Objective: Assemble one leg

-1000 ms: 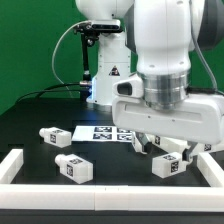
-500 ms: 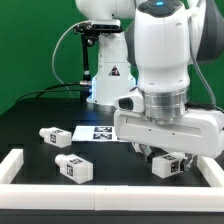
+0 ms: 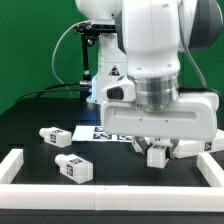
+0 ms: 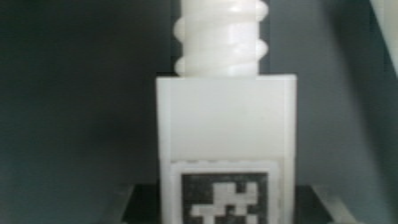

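- The arm [image 3: 150, 50] fills the middle of the exterior view, bent down over the near part of the black table [image 3: 30, 110].
- A low white rim [image 3: 12, 165] runs along the table's near edge and up the exterior view's left side.
- The marker board [image 3: 88, 131] lies flat behind the wrist, partly hidden by it.
- Two spare legs [image 3: 54, 135] [image 3: 72, 168] lie on their sides toward the exterior view's left, well apart from the arm.
- The leg [image 3: 157, 154] sits directly under the wrist, between the fingers [image 3: 144, 145], and seems to hang just clear of the table.
- The fingers look narrowed onto the leg's blocky body. The contact itself is mostly hidden, so this grip is a judgement.
- In the wrist view the leg [image 4: 222, 120] is centred. Its long axis runs from the tagged square end to the ribbed round post, straight along the middle line and not tilted.
- With only one arm, the coming move depends on keeping that axis square to the grip while the post end is aimed at its hole.
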